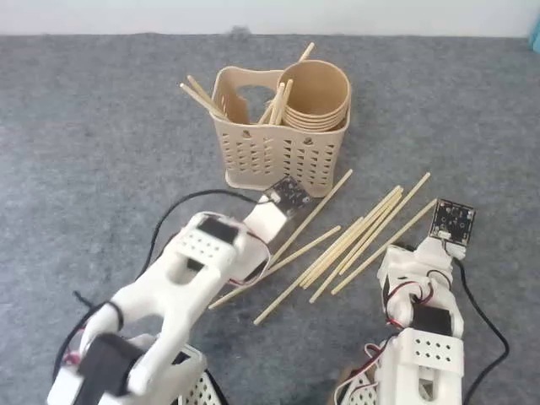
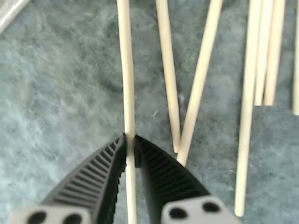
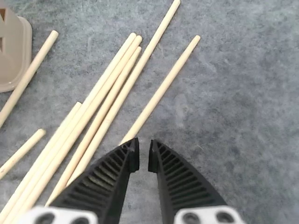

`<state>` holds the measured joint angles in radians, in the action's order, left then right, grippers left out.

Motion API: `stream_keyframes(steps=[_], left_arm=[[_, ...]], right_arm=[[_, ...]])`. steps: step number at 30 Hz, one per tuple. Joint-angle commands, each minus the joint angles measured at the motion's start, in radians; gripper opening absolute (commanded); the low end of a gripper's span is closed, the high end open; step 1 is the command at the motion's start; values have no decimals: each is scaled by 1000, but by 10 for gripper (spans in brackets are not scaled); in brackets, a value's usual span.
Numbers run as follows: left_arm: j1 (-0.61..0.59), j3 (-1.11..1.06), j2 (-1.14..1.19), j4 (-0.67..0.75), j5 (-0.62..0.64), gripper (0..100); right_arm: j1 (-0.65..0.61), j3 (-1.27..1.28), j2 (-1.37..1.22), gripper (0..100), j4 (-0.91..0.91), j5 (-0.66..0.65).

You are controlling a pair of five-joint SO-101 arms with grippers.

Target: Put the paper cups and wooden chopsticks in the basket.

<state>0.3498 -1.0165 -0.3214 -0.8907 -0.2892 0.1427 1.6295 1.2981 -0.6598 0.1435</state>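
On the carpet (image 2: 56, 93), L claw (image 2: 130, 139) pinches 1 chopstick (image 2: 124, 70); R claw (image 3: 143, 151) partly open near loose sticks (image 3: 108, 95).

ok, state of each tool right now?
Left tool: closed on a chopstick.
Right tool: partly open, holding nothing.
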Motion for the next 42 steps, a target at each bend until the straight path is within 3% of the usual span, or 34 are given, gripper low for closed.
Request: stream_keyframes(steps=[1, 4, 12, 18, 23, 31, 35, 42], left_arm=[[-11, -82, -189, 57, 5, 13], [-40, -157, -354, 60, 5, 13], [-149, -305, -715, 83, 152, 13], [-181, -369, -816, 153, 199, 13], [-187, -367, -810, 158, 204, 13], [-336, -367, -810, 264, 210, 13], [-358, -371, -809, 298, 210, 14], [-356, -371, -809, 302, 210, 16]], right_arm=[[88, -117, 12, 48, -120, -2], [113, -196, 12, 51, -269, 17], [116, -204, 10, 51, -254, 91], [114, -267, -19, 51, -289, 89], [111, -434, -240, 51, -361, 89], [111, -712, -705, 48, -334, 98], [111, -801, -892, 50, -228, 244], [41, -959, -1155, 52, -185, 373]])
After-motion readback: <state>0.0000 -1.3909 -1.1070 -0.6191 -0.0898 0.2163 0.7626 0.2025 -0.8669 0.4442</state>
